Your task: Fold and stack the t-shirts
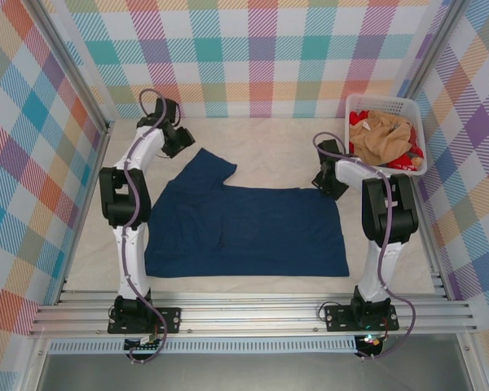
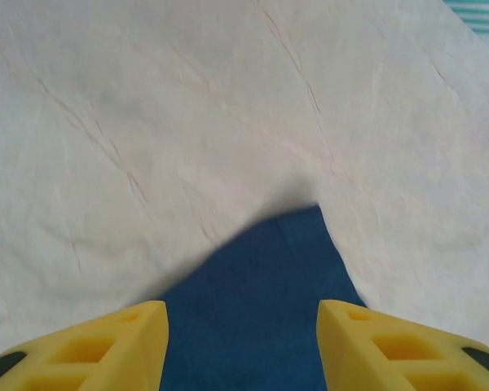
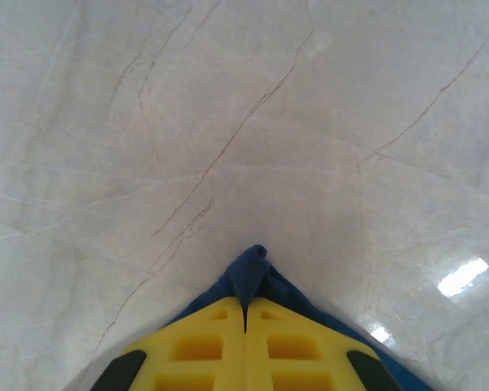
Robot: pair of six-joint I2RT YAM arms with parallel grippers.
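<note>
L gripper (image 1: 178, 137): far left, at sleeve tip of navy shirt (image 1: 244, 232). Wrist cam: yellow fingers (image 2: 106, 346) apart, sleeve point lying between them, not gripped.

Navy shirt folded in half lengthwise on table (image 1: 277, 147), centre, sleeves together, angled out toward far side. Plain side up, no print seen.

R gripper (image 1: 328, 181): at shirt's far-right corner. Wrist cam: fingers together, clamped on a nub of blue cloth poking out at the tips.

Basket (image 1: 385, 99) far right, holding tan-orange shirt (image 1: 383, 130) & red shirt (image 1: 403, 159), both crumpled.

Step, prob.: squaring up 1st shirt before next fold. Only lengthwise fold made yet, nothing stacked, so early in task.

Next move likely needs: L to close on sleeve, then both to carry far edge toward near fold. Cloth to be kept taut & even so edge lands w/o wrinkles.

Risk: R hold looks thin, could slip.
</note>
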